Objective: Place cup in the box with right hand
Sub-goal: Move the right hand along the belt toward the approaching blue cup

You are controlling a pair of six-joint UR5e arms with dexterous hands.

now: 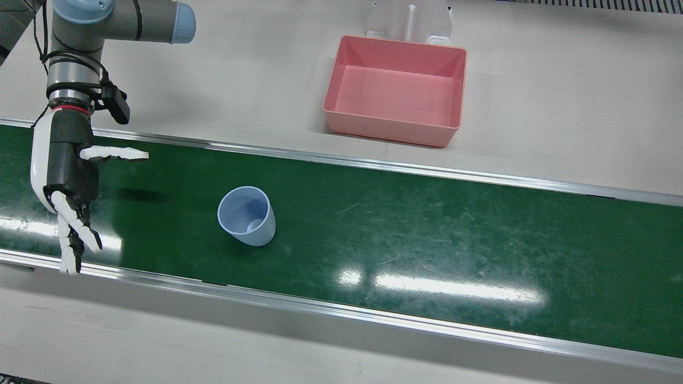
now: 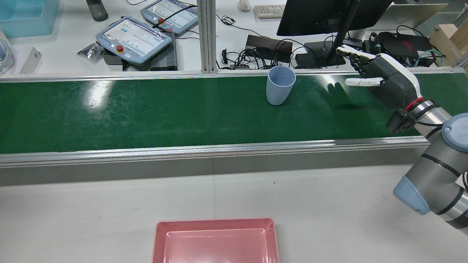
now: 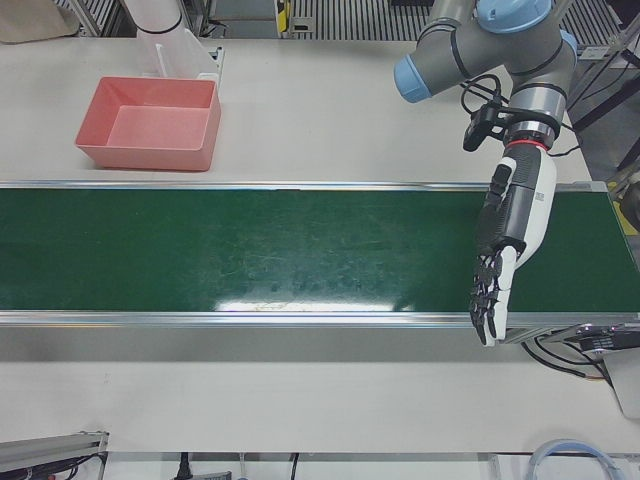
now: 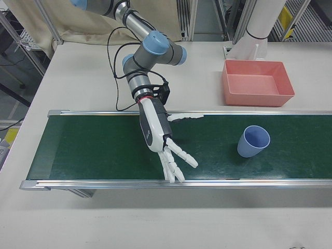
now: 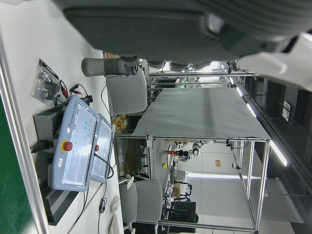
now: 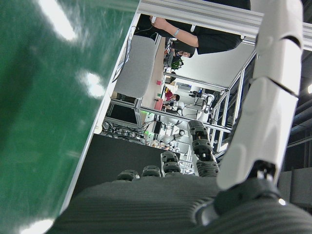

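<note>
A pale blue cup (image 1: pixel 246 216) stands upright on the green belt (image 1: pixel 453 229), mouth up; it also shows in the rear view (image 2: pixel 280 84) and the right-front view (image 4: pixel 253 141). The pink box (image 1: pixel 396 90) is empty on the grey table behind the belt (image 2: pixel 215 241) (image 4: pixel 257 83). My right hand (image 1: pixel 66 176) is open, fingers spread, over the belt well to the side of the cup and apart from it (image 2: pixel 387 80) (image 4: pixel 155 132). My left hand (image 3: pixel 515 225) is open and empty over the belt's other end.
The belt has raised metal rails (image 1: pixel 373 165) along both long sides. Teach pendants (image 2: pixel 133 38), cables and a monitor (image 2: pixel 321 14) lie on the desk beyond the belt. A white pedestal (image 1: pixel 408 21) stands just behind the box.
</note>
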